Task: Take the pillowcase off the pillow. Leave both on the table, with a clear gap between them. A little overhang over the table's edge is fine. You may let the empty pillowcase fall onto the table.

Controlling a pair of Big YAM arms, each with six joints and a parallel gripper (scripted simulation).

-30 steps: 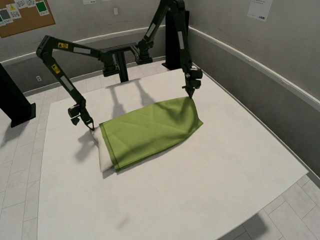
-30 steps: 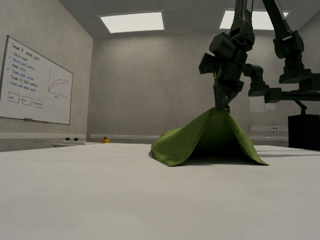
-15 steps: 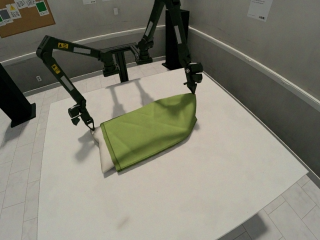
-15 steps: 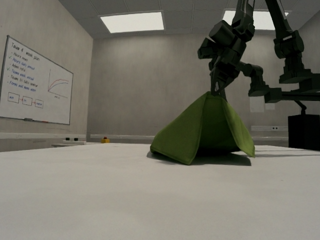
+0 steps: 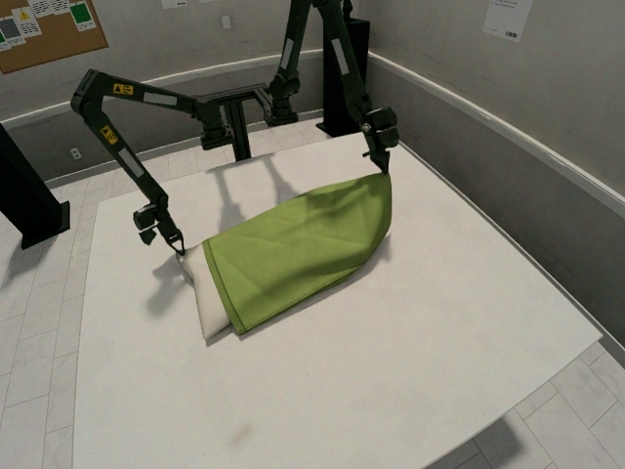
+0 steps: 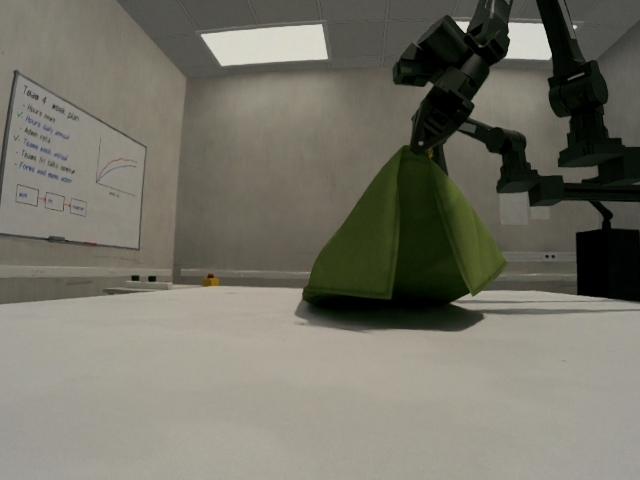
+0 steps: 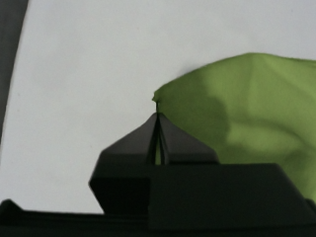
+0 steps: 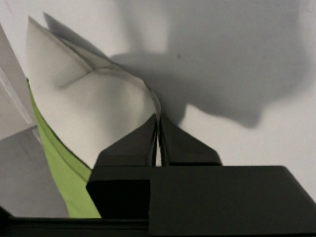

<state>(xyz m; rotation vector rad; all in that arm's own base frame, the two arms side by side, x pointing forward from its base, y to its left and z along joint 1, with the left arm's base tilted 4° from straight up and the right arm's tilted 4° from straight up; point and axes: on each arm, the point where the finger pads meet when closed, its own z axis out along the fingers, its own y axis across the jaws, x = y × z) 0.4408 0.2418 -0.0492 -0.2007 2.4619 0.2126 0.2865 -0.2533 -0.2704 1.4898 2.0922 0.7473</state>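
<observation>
Because the closed end must lead the way off, your left pincer [image 5: 386,172] [image 6: 419,147] [image 7: 157,118], nearest in the exterior view, is clamped on a corner of the green woven-cloth pillowcase [image 5: 303,252] [image 6: 351,248] [image 7: 262,99] [image 8: 59,178]. You have that end raised above the white, flat-topped counter [image 5: 353,394] [image 6: 310,403] [image 7: 74,74] [image 8: 222,138], so the cloth falls in steep folds, probably giving you slack to draw away. Farther back, the case lies over most of the off-white, soft fabric pillow [image 5: 206,303] [image 8: 104,104], which rests on the counter with only its open-side end showing. At that far end, your right pincer [image 5: 183,252] [image 8: 158,118] is clamped on a corner of the pillow, likely as an anchor so it doesn't travel with your pull. You have most of the removal left; one-corner pulling could skew the case and make it bind.
</observation>
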